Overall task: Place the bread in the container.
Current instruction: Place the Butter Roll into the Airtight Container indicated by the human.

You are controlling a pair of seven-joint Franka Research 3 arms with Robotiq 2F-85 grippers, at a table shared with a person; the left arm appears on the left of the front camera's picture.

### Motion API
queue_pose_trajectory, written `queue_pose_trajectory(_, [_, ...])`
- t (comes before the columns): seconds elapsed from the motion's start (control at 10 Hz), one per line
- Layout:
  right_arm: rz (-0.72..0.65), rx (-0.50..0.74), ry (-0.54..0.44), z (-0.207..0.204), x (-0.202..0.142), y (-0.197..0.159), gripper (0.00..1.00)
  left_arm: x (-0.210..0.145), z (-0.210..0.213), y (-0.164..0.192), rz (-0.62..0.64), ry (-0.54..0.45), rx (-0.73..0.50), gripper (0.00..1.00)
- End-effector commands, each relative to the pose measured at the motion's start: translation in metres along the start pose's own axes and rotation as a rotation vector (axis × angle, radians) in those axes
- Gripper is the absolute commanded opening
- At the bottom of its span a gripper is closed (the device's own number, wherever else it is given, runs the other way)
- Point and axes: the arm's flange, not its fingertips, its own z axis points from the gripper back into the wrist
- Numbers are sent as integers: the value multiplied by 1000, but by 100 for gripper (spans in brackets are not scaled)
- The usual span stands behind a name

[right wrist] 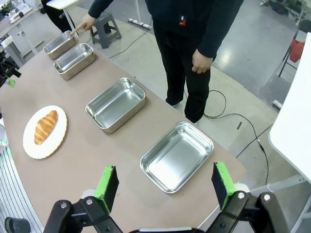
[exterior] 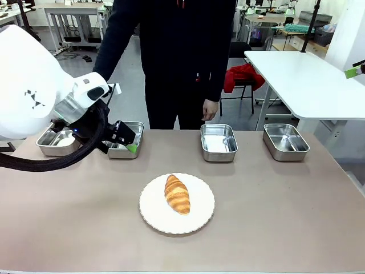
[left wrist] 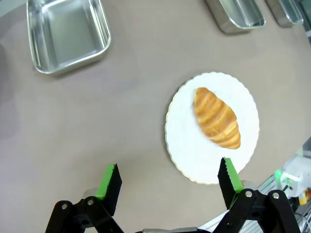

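1. Hovering spread and empty, the left hand (left wrist: 168, 170) hangs left of the bread (left wrist: 216, 118), which lies on a plate (left wrist: 187, 145) at the middle of the counter (exterior: 285, 217).
2. Right hand (right wrist: 164, 172): likewise agape and empty, high to the right of the right-end pan (right wrist: 177, 158).
3. Risk: a person's hand (right wrist: 83, 23) reaches to the far-left container (right wrist: 60, 43); three lookalikes invite a wrong drop.
4. Hidden: the left arm (exterior: 34, 85) partly covers it.

The left arm (exterior: 28, 80) comes in low from the side, wrist bent so the left gripper (left wrist: 169, 170) points downward, jaws spread wide. The right gripper (right wrist: 164, 170) hangs high, jaws equally wide apart. The person's hand (exterior: 210, 109) hangs loose at the hip; the other hand (right wrist: 85, 23) reaches out sideways.
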Motion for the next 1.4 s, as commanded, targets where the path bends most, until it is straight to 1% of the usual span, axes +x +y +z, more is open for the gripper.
queue_pose_trajectory(0.0, [3, 2, -4, 0, 0, 1, 100, 0, 13, 3, 28, -35, 8, 100])
queue_pose_trajectory(0.3, [3, 2, -4, 0, 0, 1, 100, 4, 12, 6, 16, -29, -6, 100])
queue_pose_trajectory(0.5, [3, 2, -4, 0, 0, 1, 100, 17, -16, -53, 90, 30, 3, 100])
queue_pose_trajectory(0.6, [3, 2, -4, 0, 0, 1, 100, 20, -31, -79, 112, 60, 58, 100])
queue_pose_trajectory(0.7, [3, 2, -4, 0, 0, 1, 100, 23, -53, -103, 161, 100, 122, 100])
queue_pose_trajectory(0.8, [3, 2, -4, 0, 0, 1, 100, 21, -84, -130, 247, 149, 170, 100])
queue_pose_trajectory(0.9, [3, 2, -4, 0, 0, 1, 100, 17, -106, -148, 320, 190, 208, 100])
queue_pose_trajectory(1.0, [3, 2, -4, 0, 0, 1, 100, 13, -120, -157, 390, 209, 266, 100])
queue_pose_trajectory(1.1, [3, 2, -4, 0, 0, 1, 100, 9, -128, -161, 439, 200, 285, 100])
queue_pose_trajectory(1.2, [3, 2, -4, 0, 0, 1, 100, 5, -134, -166, 477, 176, 300, 100])
queue_pose_trajectory(1.3, [3, 2, -4, 0, 0, 1, 100, 4, -144, -168, 479, 145, 314, 100])
